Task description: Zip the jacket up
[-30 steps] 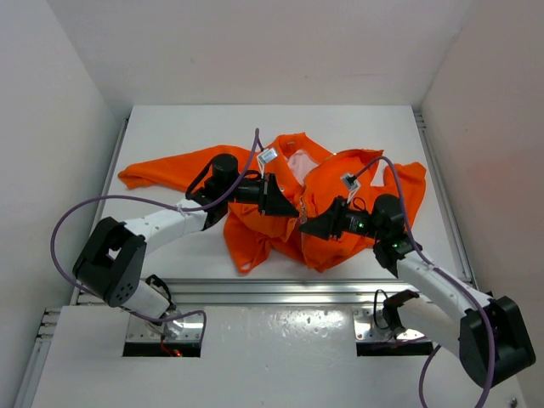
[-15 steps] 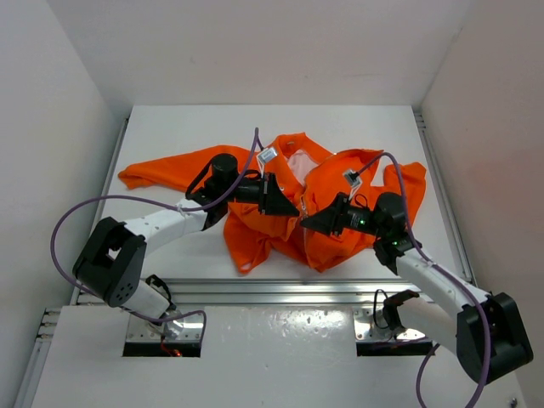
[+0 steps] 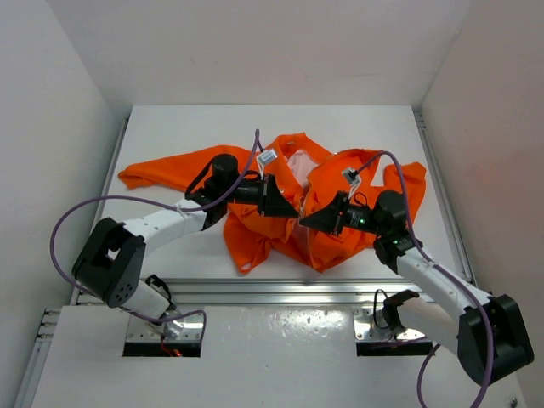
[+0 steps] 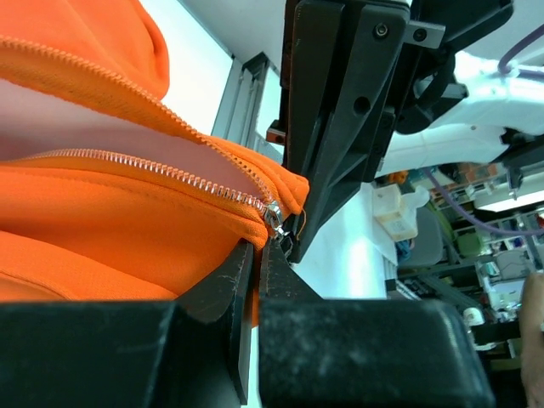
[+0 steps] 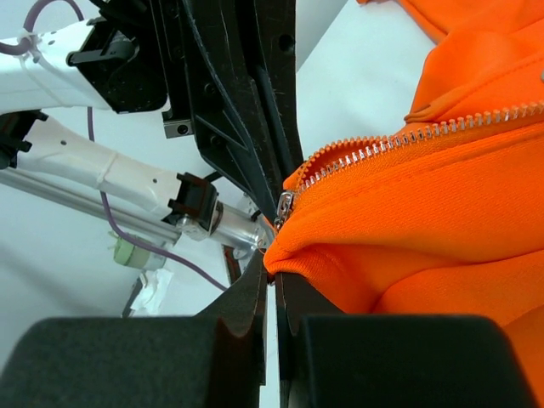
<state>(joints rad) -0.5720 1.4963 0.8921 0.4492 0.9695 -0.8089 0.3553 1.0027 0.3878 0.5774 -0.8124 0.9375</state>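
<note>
White bench carries a crumpled bright orange fabric jacket; left jaws and right jaws pinch its zipper hem.

One orange jacket lies on one table. Two arms, the left arm and the right arm, carry one gripper each: left gripper and right gripper, two fingers apiece. Just past the fingertips are one zipper slider and two rows of teeth. There are two purple cables, one per arm.

Jacket on table ctr; L gripper left of zip end, R gripper right; tips near.
</note>
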